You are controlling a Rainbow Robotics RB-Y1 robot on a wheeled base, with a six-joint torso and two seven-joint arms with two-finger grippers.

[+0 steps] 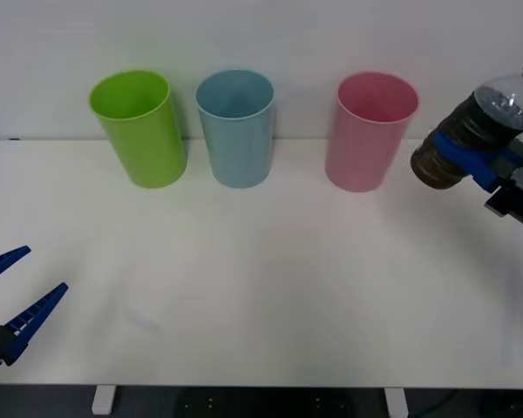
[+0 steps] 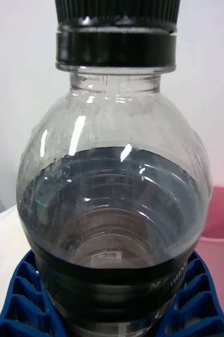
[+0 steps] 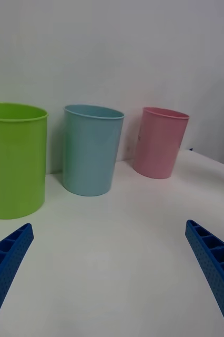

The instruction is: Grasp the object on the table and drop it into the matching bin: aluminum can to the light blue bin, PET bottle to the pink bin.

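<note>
Up at the right edge, the right gripper clamps the bottle around its dark lower body, holding it tilted in the air just beside the pink bin. Low at the table's left edge, the left gripper waits with fingers spread.

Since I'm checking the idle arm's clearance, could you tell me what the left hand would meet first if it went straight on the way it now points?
Probably the light blue bin: in the left wrist view it stands nearly centred ahead of the open left hand, with bare table between. The lime green bin sits close beside that line, so depth leaves some doubt.
</note>
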